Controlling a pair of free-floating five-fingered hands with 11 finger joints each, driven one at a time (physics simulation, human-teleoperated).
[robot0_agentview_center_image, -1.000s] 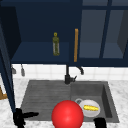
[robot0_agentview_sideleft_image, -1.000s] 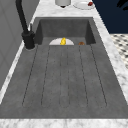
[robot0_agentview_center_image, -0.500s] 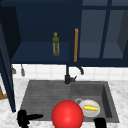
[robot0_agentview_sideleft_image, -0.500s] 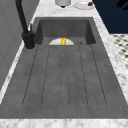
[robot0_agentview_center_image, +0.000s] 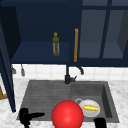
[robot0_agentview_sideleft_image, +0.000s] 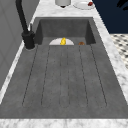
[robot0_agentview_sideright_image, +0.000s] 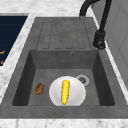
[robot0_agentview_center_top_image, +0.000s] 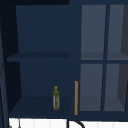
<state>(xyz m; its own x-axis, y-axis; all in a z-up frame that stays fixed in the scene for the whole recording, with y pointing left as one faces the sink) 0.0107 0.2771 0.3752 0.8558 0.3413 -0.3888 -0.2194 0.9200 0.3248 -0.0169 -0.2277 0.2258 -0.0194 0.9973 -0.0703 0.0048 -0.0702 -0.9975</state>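
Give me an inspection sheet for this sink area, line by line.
Surface: grey sink with a ribbed drainboard, set in a marble counter.
Job's things: red ball at the front edge, between the two hands; white plate in the basin with a corn cob on it.
Clutter: small brown lump on the basin floor beside the plate.
Hands: left hand low at the front, fingers straight, pointing toward the ball, apart from it; right hand at the bottom edge.
Cables: nothing seen.
Surroundings: black faucet; open wall cabinet holding a bottle; orange door handle.
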